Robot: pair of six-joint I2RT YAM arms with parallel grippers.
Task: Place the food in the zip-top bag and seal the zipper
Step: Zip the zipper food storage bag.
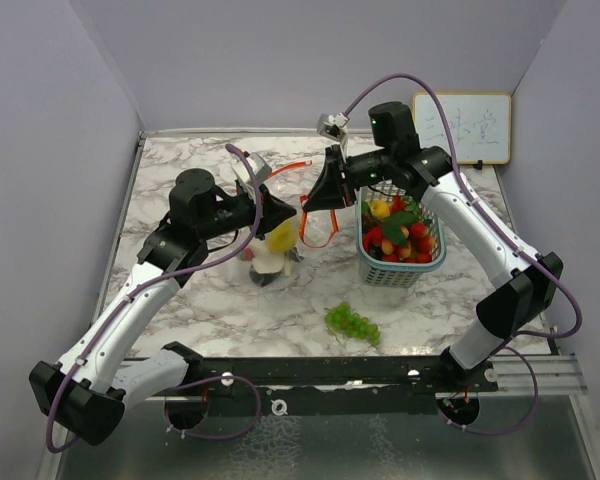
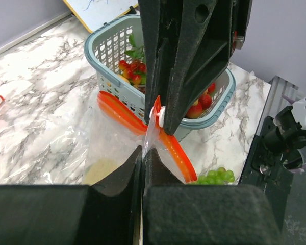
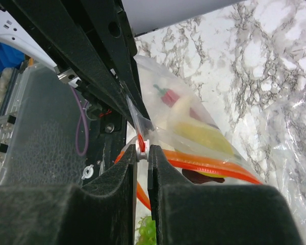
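The zip-top bag (image 1: 280,245) hangs between my two grippers above the table, with a yellow pepper (image 1: 283,237) and a red piece (image 3: 168,95) inside. My left gripper (image 1: 278,213) is shut on the bag's clear corner (image 2: 145,145). My right gripper (image 1: 325,192) is shut on the white slider (image 3: 143,148) of the orange-red zipper (image 3: 209,166). The zipper (image 2: 178,153) loops open below the slider (image 2: 159,116). A green grape bunch (image 1: 352,322) lies on the table in front. Red food pieces and leafy bits sit in the teal basket (image 1: 403,272).
The teal basket (image 2: 104,51) stands beside the bag on the right. A second clear bag (image 1: 280,172) with an orange strip lies at the back. A whiteboard (image 1: 462,127) leans on the back wall. The arms' base rail (image 1: 360,368) runs along the near edge.
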